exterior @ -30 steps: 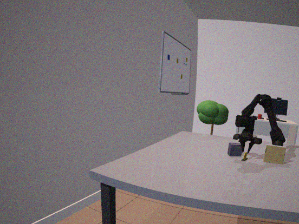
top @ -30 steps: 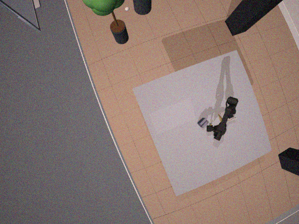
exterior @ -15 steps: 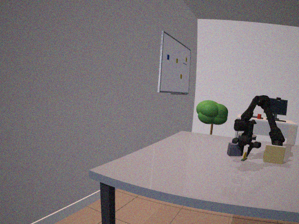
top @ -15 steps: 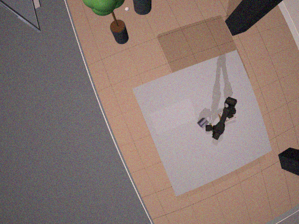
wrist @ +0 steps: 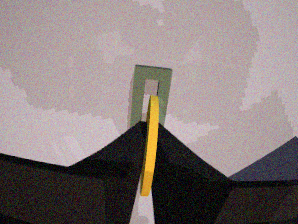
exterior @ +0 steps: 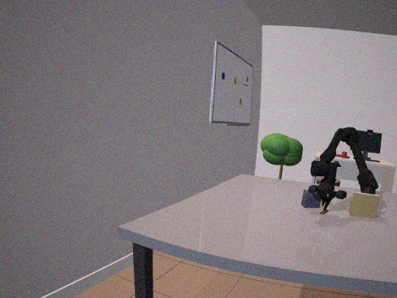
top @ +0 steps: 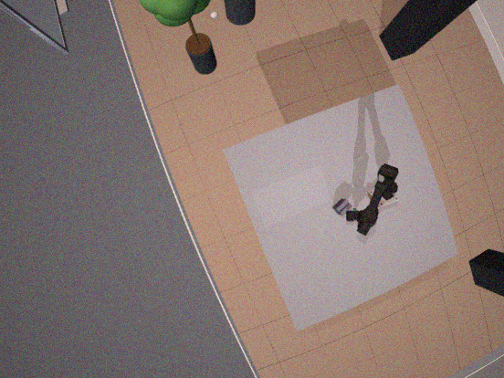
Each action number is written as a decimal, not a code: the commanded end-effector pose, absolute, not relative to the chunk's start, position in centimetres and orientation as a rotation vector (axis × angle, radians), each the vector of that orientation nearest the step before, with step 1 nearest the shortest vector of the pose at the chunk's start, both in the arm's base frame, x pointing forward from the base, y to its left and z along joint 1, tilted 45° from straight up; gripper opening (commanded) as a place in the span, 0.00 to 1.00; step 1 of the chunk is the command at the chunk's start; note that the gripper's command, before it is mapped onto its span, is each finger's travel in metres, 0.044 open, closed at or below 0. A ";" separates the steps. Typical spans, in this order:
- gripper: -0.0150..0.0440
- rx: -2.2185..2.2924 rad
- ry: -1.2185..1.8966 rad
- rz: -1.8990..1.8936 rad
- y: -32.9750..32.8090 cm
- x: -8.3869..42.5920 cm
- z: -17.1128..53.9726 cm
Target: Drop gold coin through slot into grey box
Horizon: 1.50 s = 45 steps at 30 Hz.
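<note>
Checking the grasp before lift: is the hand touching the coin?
Touching. The wrist view shows both fingers closed flat against the faces of the coin, no gap either side, above the green holder.

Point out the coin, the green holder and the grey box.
coin (wrist: 152, 145), wrist view, its yellow edge
green holder (wrist: 140, 94), wrist view, left wall
grey box (exterior: 310, 200), exterior view, front face
</note>
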State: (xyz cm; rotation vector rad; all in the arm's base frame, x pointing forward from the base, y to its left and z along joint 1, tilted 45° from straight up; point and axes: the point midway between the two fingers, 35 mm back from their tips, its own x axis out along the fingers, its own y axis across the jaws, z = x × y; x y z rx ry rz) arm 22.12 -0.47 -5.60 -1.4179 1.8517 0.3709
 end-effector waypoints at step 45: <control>0.25 -1.421 1.854 0.378 6.1 23.0 1.1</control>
